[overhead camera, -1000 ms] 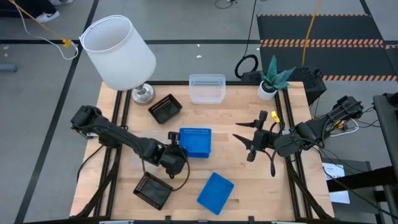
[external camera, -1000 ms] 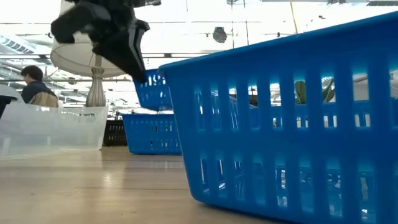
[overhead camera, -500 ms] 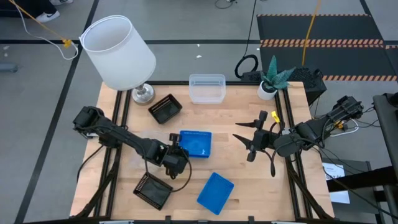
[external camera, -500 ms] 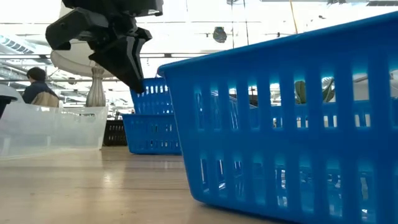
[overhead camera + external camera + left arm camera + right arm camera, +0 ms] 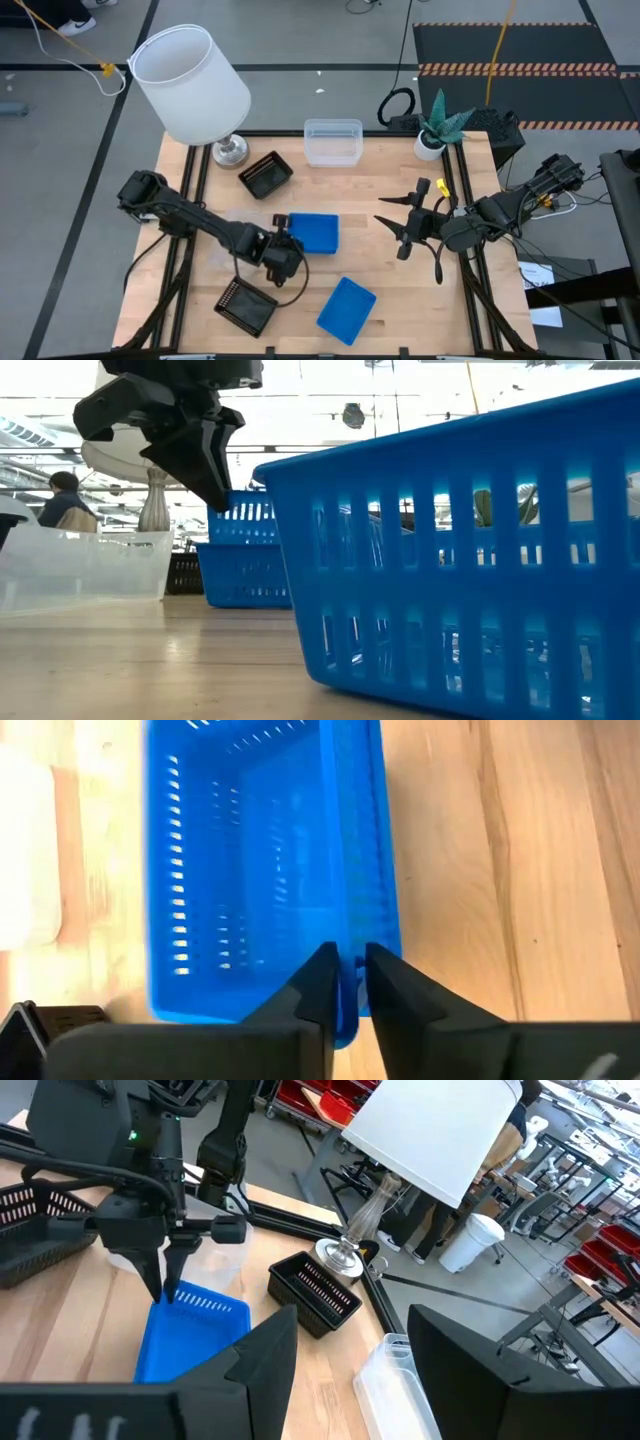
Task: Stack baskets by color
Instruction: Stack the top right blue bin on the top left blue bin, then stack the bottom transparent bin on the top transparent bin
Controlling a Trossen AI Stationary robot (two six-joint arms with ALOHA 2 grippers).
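We see the left end effector (image 5: 283,247) low over the middle of the wooden desk (image 5: 380,195), its two dark fingers (image 5: 318,982) straddling the near wall of a bright blue perforated plastic basket (image 5: 313,231). In the left wrist view a thin gap shows on each side of that wall, so we cannot tell whether the fingers grip it or have just let go. In the low view this blue basket sits nested in a second blue basket (image 5: 245,572) beneath it.

A third blue basket (image 5: 346,309) lies apart near the front edge, tilted. One black slotted basket (image 5: 266,174) rests beside the base of the white-shaded lamp (image 5: 191,84); another black basket (image 5: 246,305) lies at the front left. A clear plastic basket (image 5: 333,142) stands at the back edge.

The right end effector (image 5: 403,224) waits over the right side, fingers spread wide, grasping nothing.
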